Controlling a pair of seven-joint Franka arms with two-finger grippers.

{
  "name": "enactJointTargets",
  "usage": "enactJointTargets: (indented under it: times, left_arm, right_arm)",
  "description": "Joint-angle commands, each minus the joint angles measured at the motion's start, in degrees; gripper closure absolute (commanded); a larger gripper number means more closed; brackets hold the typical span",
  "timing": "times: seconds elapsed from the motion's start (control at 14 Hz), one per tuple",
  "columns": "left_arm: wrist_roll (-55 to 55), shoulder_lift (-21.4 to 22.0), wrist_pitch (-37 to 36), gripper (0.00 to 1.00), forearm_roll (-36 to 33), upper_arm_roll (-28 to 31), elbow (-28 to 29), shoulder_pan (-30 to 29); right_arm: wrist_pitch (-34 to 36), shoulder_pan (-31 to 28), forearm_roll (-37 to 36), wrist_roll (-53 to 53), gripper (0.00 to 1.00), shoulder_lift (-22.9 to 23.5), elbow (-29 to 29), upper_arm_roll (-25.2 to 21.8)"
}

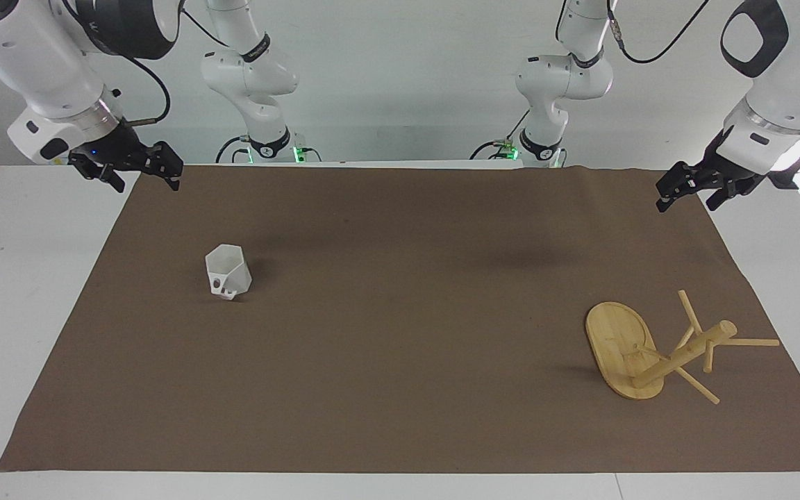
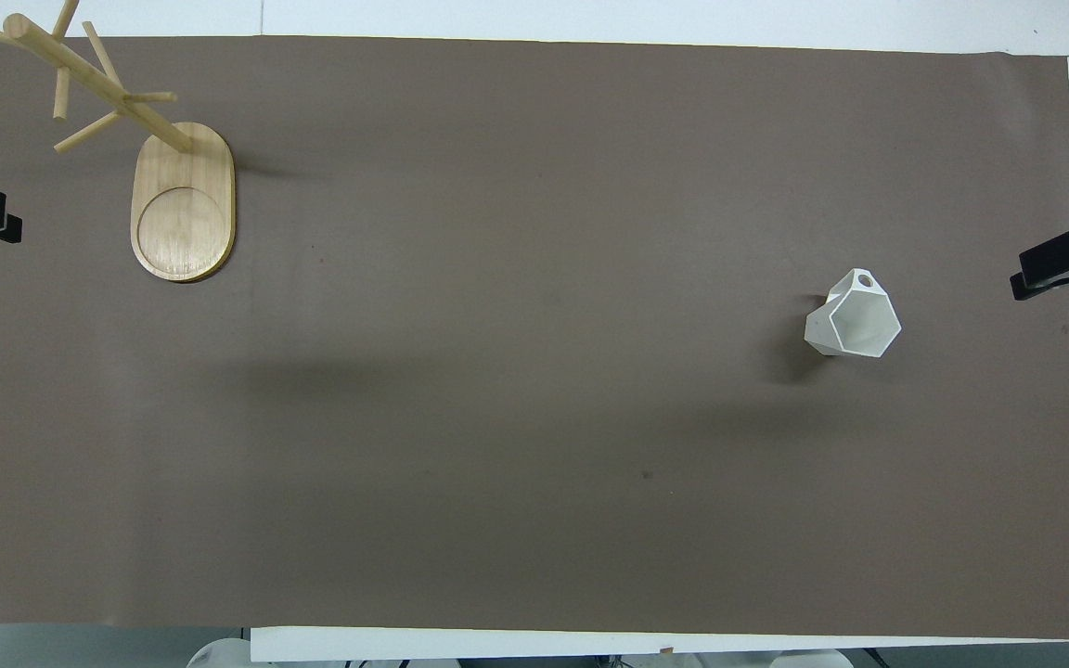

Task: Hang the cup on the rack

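1. The table [image 1: 25,312] is white and fills both views; a brown mat [image 1: 400,333] covers nearly all of it.
2. The rack [image 1: 657,351] sits at the lower right of the facing view and the upper left of the overhead one, toward the left arm's end of the table. Its oval base [image 2: 184,206] lies flat on the mat and the post rises from the end of the base farther from the robots – the thin pegs fan out from the post.
3. The cup [image 1: 228,272] stands upright on the mat, left of centre in the facing view, toward the right arm's end and well apart from the rack. Only bare mat lies between them.
4. The left gripper [image 1: 690,187] hangs at the upper right of the facing view, over the mat's edge – jaws parted, holding nothing.
5. The right gripper [image 1: 137,169] hangs at the upper left, over the mat's corner, jaws likewise apart and empty.
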State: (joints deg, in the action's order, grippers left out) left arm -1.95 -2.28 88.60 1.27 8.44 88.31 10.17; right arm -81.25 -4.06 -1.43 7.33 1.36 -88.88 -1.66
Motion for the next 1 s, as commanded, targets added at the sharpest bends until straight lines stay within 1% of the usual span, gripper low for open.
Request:
enactJointTargets:
  times: [0.0,0.43,0.57,0.64,0.71,0.86,0.93]
  left_arm:
    - [0.10,1.76,1.13,0.00,-1.00,0.08,2.31,0.21]
    - [0.10,1.76,1.13,0.00,-1.00,0.08,2.22,0.21]
    - [0.10,1.76,1.13,0.00,-1.00,0.08,2.22,0.21]
    - [0.10,1.76,1.13,0.00,-0.91,0.08,2.31,0.21]
    - [0.10,1.76,1.13,0.00,-0.91,0.08,2.22,0.21]
    - [0.10,1.76,1.13,0.00,-1.00,0.08,2.22,0.21]
    - [0.10,1.76,1.13,0.00,-1.00,0.08,2.22,0.21]
  right_arm:
    - [-1.36,0.02,-0.24,-1.09,0.00,-0.48,-0.59,0.25]
    - [-1.27,-0.51,0.02,-0.83,0.00,-0.48,-0.76,0.25]
    - [0.12,-0.25,0.02,0.31,0.00,-0.66,-1.03,0.25]
    - [0.13,-0.07,-0.15,3.28,0.00,-0.66,-1.03,0.25]
    - [-1.09,-0.25,0.02,10.35,0.00,-0.66,-1.29,0.25]
    - [-6.35,-1.21,0.02,28.62,0.00,-1.01,-3.48,-0.09]
    - [-6.98,-3.22,0.11,36.80,0.00,-0.05,-3.31,-0.01]
